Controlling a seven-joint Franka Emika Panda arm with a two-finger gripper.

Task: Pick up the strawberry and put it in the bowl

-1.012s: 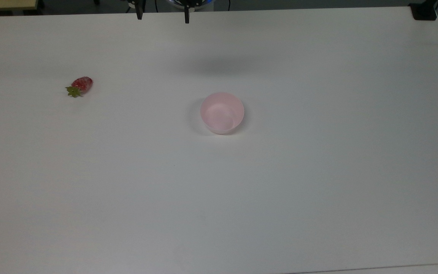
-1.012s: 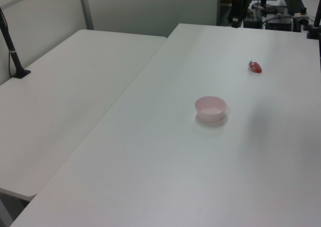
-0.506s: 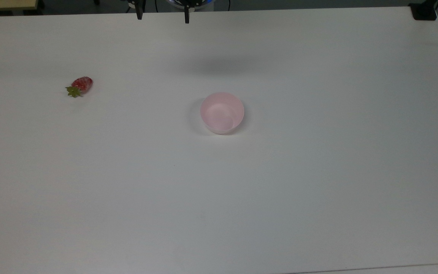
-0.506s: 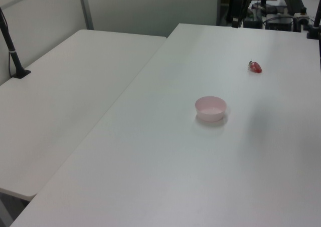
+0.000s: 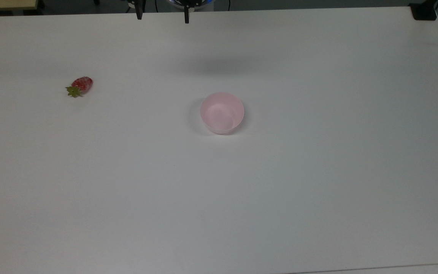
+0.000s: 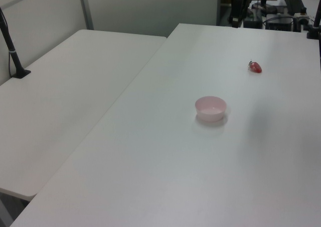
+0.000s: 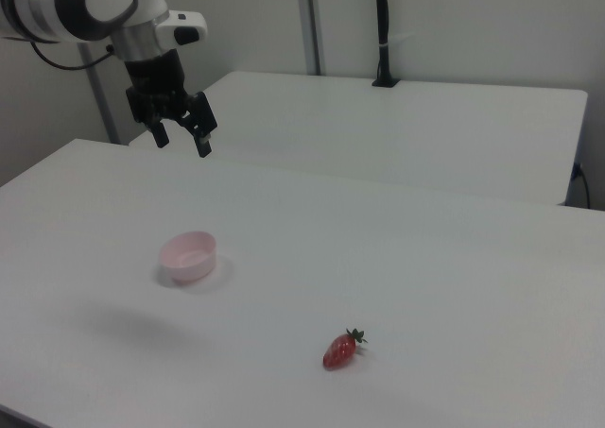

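A small glossy red strawberry (image 5: 81, 85) with a green cap lies on the white table at the top view's left; it also shows as the strawberry (image 6: 256, 67) and the strawberry (image 7: 340, 349). The pale pink bowl (image 5: 222, 113) stands empty near the table's middle, seen too as the bowl (image 6: 210, 108) and the bowl (image 7: 188, 256). My gripper (image 7: 182, 143) hangs open high above the table, well apart from both, with nothing between its fingers. Its two black fingertips (image 5: 139, 14) poke in at the top view's upper edge.
A second white table (image 6: 65, 101) adjoins on the left view's left, with a black post (image 6: 11, 49) clamped to it. A black clamp (image 5: 424, 10) sits on the table corner at the top view's upper right. Equipment and cables (image 6: 271, 11) stand beyond the far edge.
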